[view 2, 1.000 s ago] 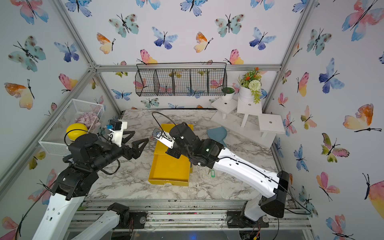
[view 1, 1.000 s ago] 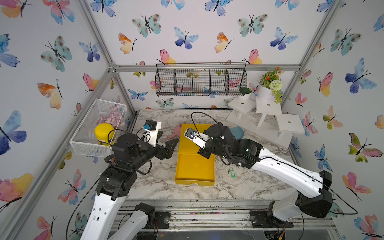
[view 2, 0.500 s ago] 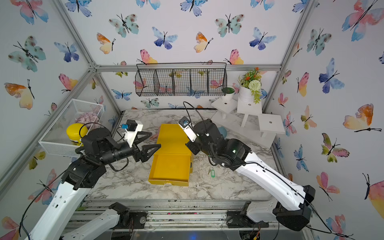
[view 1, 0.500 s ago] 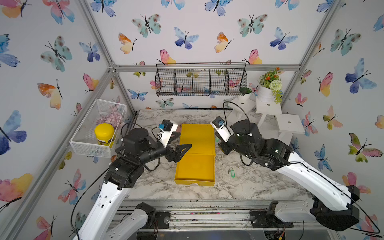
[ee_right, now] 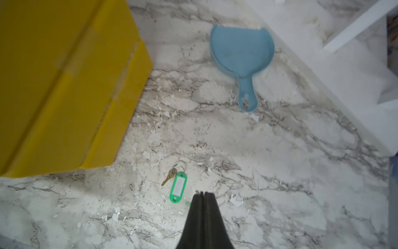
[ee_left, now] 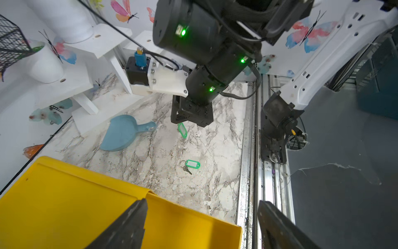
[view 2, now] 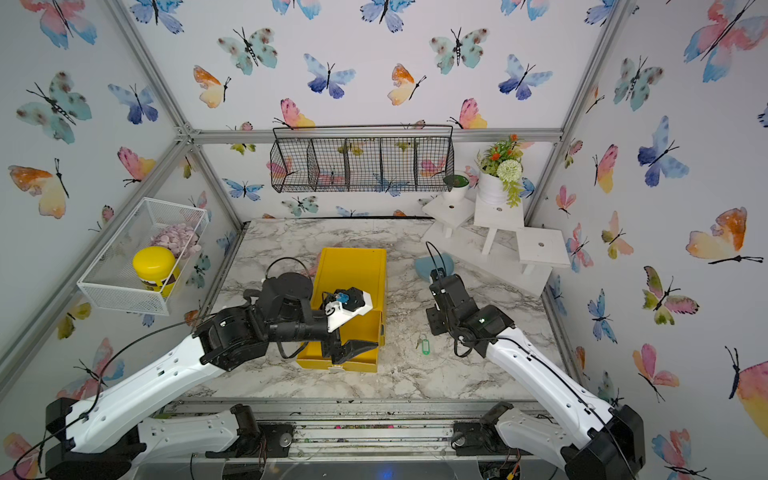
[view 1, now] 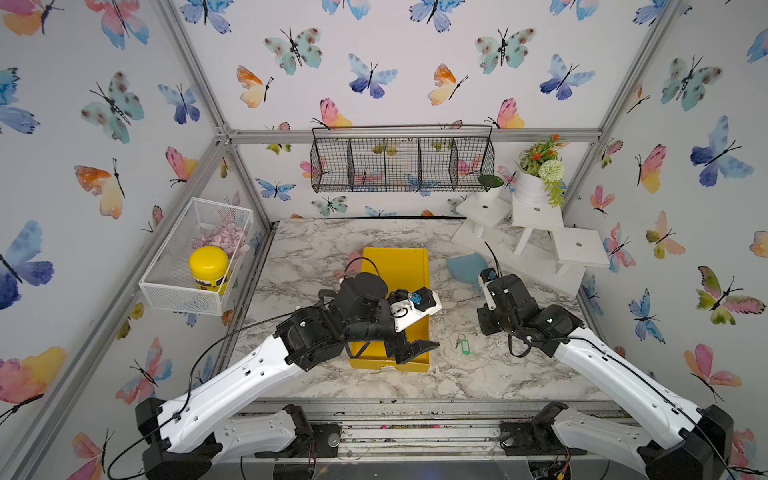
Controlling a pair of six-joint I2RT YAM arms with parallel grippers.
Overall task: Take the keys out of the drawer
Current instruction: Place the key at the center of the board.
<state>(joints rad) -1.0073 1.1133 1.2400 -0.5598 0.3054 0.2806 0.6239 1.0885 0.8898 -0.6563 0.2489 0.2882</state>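
The right gripper (ee_right: 202,195) is clenched on a green tag (ee_left: 182,130) dangling below its jaws, the key itself hidden. Just ahead of those jaws a second key (ee_right: 170,175) lies on the marble table (ee_right: 280,172), its tag's white insert blank. The left gripper (ee_left: 202,202) gapes, released, over the yellow drawer (ee_left: 75,204), whose inside is cut off. The jar (view 1: 209,266) label is unreadable.

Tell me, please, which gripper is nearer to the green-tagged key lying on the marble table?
Right. The right gripper, shut on a second green tag, hovers beside the key; the left gripper stands open at the yellow drawer's front corner, farther off.
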